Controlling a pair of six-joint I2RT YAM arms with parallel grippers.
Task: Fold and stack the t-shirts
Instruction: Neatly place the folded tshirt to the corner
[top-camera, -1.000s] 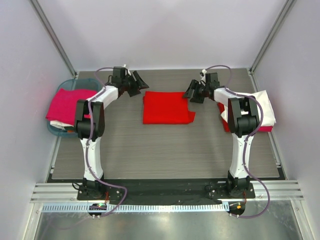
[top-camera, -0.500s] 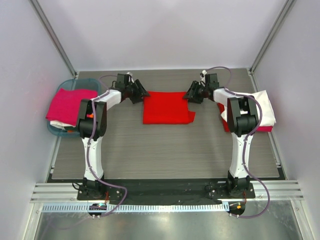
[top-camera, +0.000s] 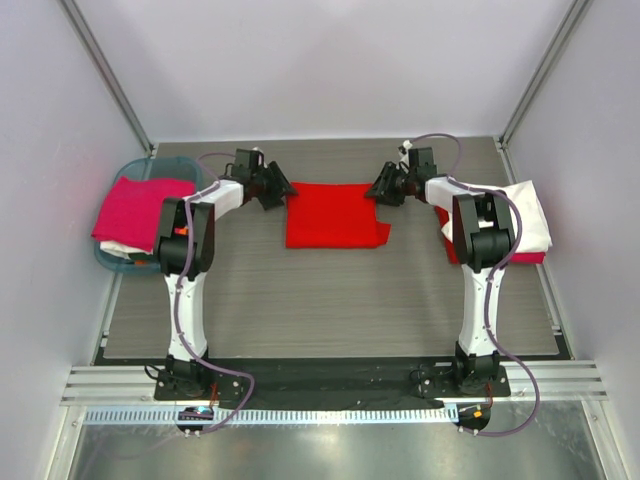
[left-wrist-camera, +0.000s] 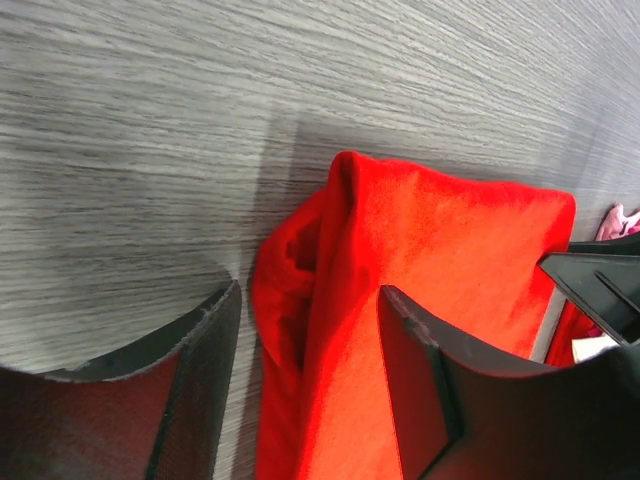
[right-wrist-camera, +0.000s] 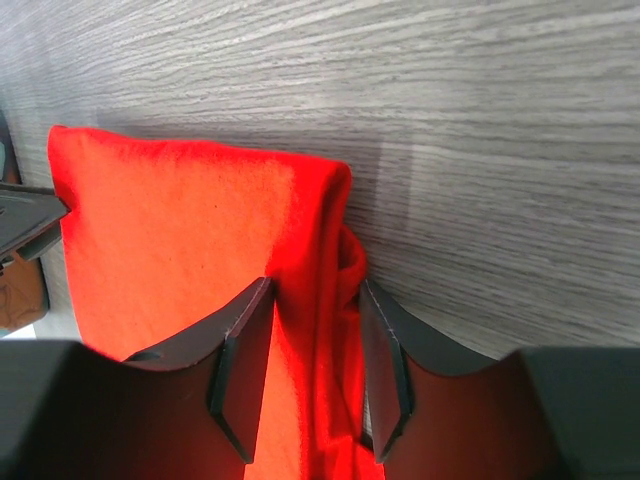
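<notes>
Likely soft, light and floppy, red shirt (top-camera: 335, 215) folded on counter (top-camera: 330, 300) — best pinched through all layers at far corners, left fingers (left-wrist-camera: 195, 400) wide astride one, right fingers (right-wrist-camera: 240, 370) narrow about other, grip unclear.

The red shirt (left-wrist-camera: 430, 300) between the left gripper (left-wrist-camera: 310, 295) fingers (left-wrist-camera: 200, 380) is soft, matt cloth with a faint nap. The fingers are matt black plastic, slightly rough at the edges. Beyond them the table (left-wrist-camera: 150, 120) looks like grey wood-grain laminate, matt and finely streaked.
</notes>
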